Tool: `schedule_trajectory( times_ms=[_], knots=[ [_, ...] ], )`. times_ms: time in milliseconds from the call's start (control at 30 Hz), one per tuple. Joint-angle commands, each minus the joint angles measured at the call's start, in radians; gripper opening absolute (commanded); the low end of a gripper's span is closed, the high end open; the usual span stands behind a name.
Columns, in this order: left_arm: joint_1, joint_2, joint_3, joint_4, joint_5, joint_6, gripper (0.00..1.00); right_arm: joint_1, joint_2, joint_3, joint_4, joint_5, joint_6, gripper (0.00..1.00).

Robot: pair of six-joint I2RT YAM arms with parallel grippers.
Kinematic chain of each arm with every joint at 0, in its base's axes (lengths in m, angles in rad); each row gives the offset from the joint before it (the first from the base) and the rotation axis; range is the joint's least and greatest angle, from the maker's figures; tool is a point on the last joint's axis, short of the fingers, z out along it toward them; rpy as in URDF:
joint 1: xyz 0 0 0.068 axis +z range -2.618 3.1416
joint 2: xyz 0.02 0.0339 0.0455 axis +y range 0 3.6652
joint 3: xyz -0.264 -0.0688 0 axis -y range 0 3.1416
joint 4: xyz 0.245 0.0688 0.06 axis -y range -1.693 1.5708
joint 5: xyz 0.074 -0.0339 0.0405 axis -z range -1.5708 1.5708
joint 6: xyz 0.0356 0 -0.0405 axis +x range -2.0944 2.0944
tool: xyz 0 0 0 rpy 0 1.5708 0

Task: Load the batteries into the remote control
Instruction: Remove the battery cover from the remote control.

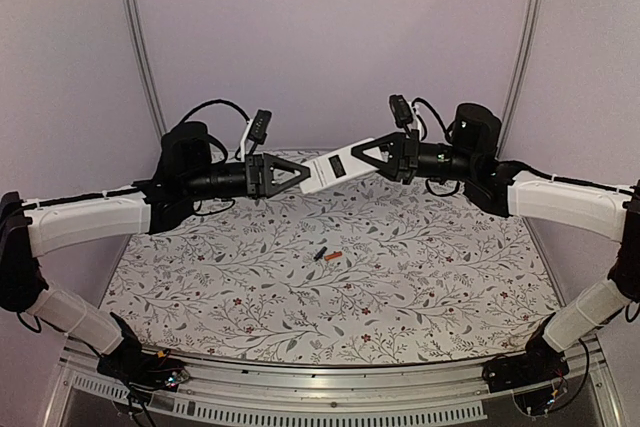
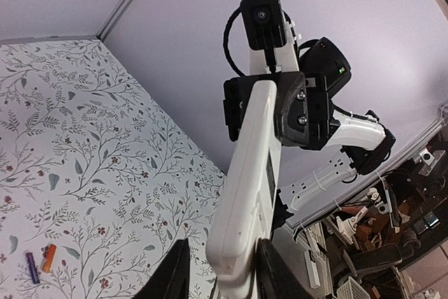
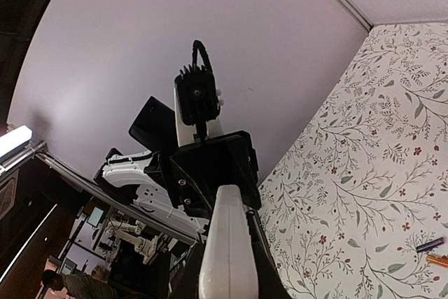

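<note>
Remote control (image 1: 335,169): in the air, bridging both my grippers.
Right gripper (image 1: 358,159): clamped on one end.
Left gripper (image 1: 303,176): jaws slack around the other end, gap showing.
Batteries (image 1: 327,255): side by side on the table (image 1: 450,277).
Dark slot (image 1: 338,164) on the remote: too small to read.

Table (image 1: 180,287): white cloth printed with grey leafy sprigs and small red flowers.
Walls (image 1: 330,37): plain pale lilac panels on three sides.
Frame posts (image 1: 139,37): aluminium, at the rear corners.
Front rail (image 1: 330,389): slotted aluminium.
Beyond the enclosure: dim, cluttered workshop (image 2: 378,243).

White remote control (image 1: 335,169) aloft; batteries (image 1: 332,256) below on table (image 1: 450,277).
</note>
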Motion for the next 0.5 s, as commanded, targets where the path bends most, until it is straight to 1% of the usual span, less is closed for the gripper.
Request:
schedule_trajectory(
  times_ms=[0,133,333,467],
  knots=[
    [0.022,0.020,0.000,-0.119,-0.062,0.029,0.31,-0.008,-0.033,0.012,0.095,-0.036,0.024,0.00],
    [0.024,0.022,0.000,-0.124,-0.061,0.032,0.24,-0.010,-0.029,0.012,0.098,-0.036,0.026,0.00],
    [0.028,0.023,0.002,-0.111,-0.034,0.024,0.07,-0.026,-0.030,-0.001,0.089,-0.017,0.027,0.00],
    [0.028,0.021,0.002,-0.079,-0.004,0.007,0.01,-0.045,-0.033,-0.018,0.031,0.025,0.019,0.00]
  ],
)
